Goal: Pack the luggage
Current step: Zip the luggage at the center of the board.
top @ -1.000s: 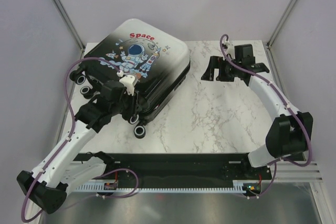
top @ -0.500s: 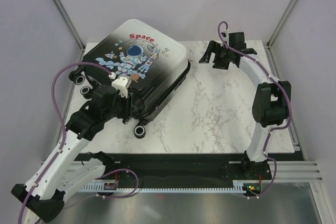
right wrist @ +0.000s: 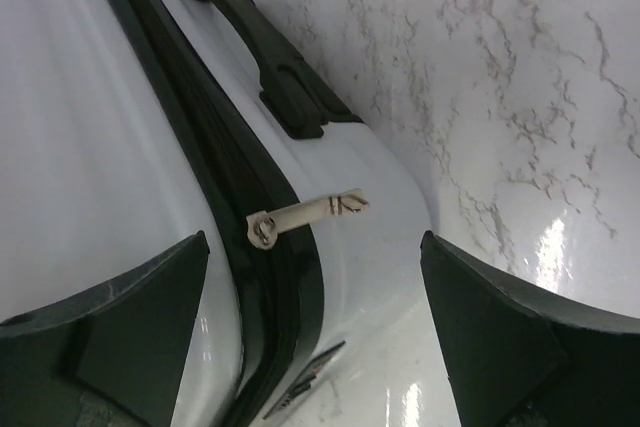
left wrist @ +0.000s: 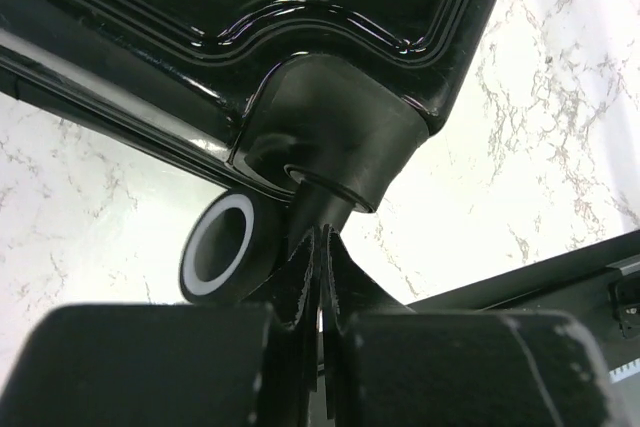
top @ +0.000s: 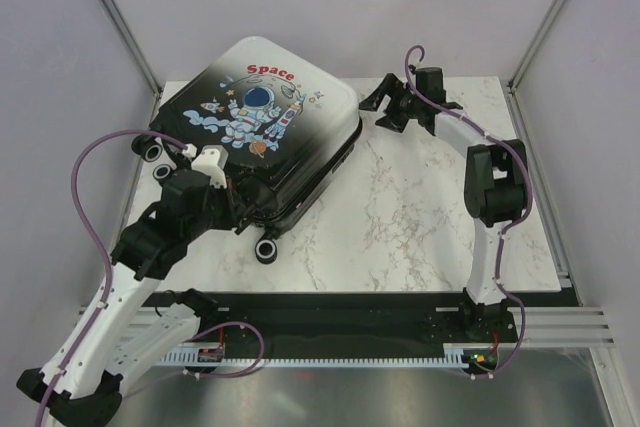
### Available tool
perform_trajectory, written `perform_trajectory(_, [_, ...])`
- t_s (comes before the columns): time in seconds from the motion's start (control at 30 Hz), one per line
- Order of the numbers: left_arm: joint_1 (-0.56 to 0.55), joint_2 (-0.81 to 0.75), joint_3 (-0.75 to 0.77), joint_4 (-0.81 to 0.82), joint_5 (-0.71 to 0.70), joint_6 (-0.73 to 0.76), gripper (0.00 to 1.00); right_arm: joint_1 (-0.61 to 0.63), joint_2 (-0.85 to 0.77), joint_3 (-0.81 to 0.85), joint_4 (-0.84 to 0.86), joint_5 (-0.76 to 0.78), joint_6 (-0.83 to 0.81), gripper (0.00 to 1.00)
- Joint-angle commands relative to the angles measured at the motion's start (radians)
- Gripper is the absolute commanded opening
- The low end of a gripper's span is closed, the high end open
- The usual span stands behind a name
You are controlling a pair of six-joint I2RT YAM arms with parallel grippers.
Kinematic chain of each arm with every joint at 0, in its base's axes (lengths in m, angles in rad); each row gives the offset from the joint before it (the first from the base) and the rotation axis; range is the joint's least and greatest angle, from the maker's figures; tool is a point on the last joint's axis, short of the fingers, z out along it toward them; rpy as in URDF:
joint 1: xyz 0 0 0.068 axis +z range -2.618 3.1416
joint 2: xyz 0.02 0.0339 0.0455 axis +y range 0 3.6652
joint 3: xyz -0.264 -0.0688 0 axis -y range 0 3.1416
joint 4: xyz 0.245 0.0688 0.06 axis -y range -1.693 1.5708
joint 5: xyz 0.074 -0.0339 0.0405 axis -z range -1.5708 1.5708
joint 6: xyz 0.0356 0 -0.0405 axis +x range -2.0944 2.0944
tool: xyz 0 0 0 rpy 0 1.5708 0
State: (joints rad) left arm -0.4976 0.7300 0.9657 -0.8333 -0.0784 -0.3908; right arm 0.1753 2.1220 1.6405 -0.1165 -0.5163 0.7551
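Note:
The luggage, a black-to-white hard-shell suitcase with an astronaut and red "Space" print, lies closed and flat at the table's back left. My left gripper is shut at its near wheel end. In the left wrist view the gripper has its tips against a black caster housing, beside a wheel. My right gripper is open and empty at the suitcase's far right corner. In the right wrist view the gripper straddles the white shell, with a beige zipper pull and a black handle ahead.
Marble tabletop lies right of the suitcase. Two more wheels stick out at its left. Grey walls and metal frame posts surround the table. A black rail runs along the near edge.
My right arm has swung left, bringing its open gripper up to the suitcase's far right corner. My left arm has barely moved, its gripper still at the wheel end.

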Motion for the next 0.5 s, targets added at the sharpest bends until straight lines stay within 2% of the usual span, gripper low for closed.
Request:
perform_trajectory(0.0, [-0.001,-0.001,0.038,-0.015,-0.014,-0.071,0.02,0.018,0.039,0.012,0.17,-0.013,0.165,0.94])
perform_trajectory(0.07, [-0.002,-0.001,0.039,-0.015,-0.012,-0.075,0.02,0.021,0.061,0.009,0.195,0.001,0.254,0.93])
perform_trajectory(0.2, [-0.002,0.022,0.045,0.0,0.048,-0.065,0.02,0.023,0.053,-0.037,0.23,0.032,0.331,0.93])
perform_trajectory(0.27, [-0.002,0.034,0.042,0.031,0.083,-0.053,0.06,0.023,0.049,-0.06,0.239,0.035,0.354,0.93])
perform_trajectory(0.3, [-0.002,0.035,0.044,0.04,0.101,-0.049,0.15,0.021,0.047,-0.085,0.242,0.035,0.362,0.93])
perform_trajectory(0.37, [-0.004,0.032,0.045,0.051,0.091,-0.045,0.26,0.006,0.039,-0.117,0.282,0.024,0.386,0.93])
perform_trajectory(0.47, [-0.004,0.046,0.022,0.051,0.062,-0.023,0.34,-0.019,0.024,-0.188,0.351,0.01,0.434,0.93])
